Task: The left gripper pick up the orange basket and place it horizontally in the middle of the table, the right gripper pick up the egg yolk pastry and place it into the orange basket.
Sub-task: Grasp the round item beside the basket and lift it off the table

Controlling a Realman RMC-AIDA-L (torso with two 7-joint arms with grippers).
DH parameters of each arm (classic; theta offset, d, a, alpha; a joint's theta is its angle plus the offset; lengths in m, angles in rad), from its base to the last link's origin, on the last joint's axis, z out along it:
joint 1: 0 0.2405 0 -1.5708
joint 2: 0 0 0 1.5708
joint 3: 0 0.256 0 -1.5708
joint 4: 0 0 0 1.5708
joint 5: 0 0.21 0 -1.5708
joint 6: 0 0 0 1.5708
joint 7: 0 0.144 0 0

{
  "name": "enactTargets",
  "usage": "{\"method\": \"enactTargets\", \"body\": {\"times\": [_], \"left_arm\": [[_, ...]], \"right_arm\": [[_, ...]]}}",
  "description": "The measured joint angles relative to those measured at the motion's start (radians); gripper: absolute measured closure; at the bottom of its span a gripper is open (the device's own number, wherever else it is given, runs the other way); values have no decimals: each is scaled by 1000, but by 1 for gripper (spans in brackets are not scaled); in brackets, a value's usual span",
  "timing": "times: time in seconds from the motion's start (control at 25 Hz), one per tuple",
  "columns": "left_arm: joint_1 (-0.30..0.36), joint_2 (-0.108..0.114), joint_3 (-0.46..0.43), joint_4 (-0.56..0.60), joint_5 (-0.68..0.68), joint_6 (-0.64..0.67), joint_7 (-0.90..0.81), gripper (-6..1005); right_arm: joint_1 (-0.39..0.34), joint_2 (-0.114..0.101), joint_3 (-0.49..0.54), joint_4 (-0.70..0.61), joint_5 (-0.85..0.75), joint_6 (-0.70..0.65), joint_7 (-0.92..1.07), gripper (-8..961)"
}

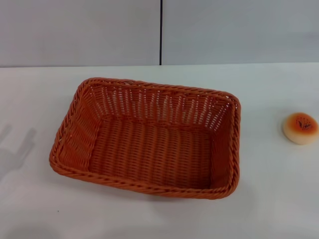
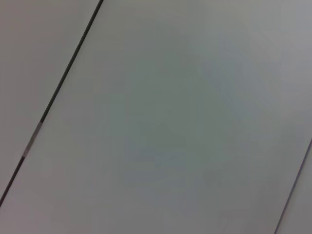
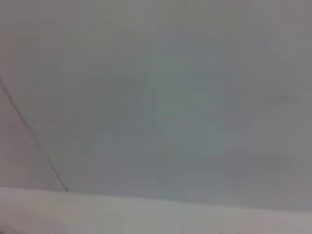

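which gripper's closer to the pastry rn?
Cannot tell: neither gripper shows in any view. The egg yolk pastry sits on the table on the robot's right, apart from the orange basket.

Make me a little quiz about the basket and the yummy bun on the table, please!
1. True or false: the egg yolk pastry lies inside the orange basket.
2. On which side of the basket, by the robot's own sides, is the pastry?
3. What does the basket rest on: A) a grey tray, B) the white table, C) a wooden shelf?

Key: 1. False, the basket is empty and the pastry lies apart on the table. 2. Right. 3. B.
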Motion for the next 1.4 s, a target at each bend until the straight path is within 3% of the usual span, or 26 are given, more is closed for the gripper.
{"method": "enactTargets", "body": {"times": [0.16,0.36,0.52,0.88,1.2,1.4], "left_arm": [[-25,-2,-6,-37,-3,1,28,313],[-31,0,-5,-44,-3,44,39,318],[-25,0,-6,-49,-4,74,59,322],[-9,2,-7,-50,-4,82,60,343],[-2,1,-8,-52,-7,91,50,345],[0,0,-8,-53,-7,94,49,346]], "right_arm": [[54,-16,-4,-99,-147,-112,177,455],[92,-5,-13,-77,-177,-185,268,456],[107,13,-14,31,-217,-160,286,457],[113,12,-14,184,-310,-66,306,459],[147,-13,-35,311,-320,-3,273,461],[169,-12,-90,369,-321,46,245,462]]}}
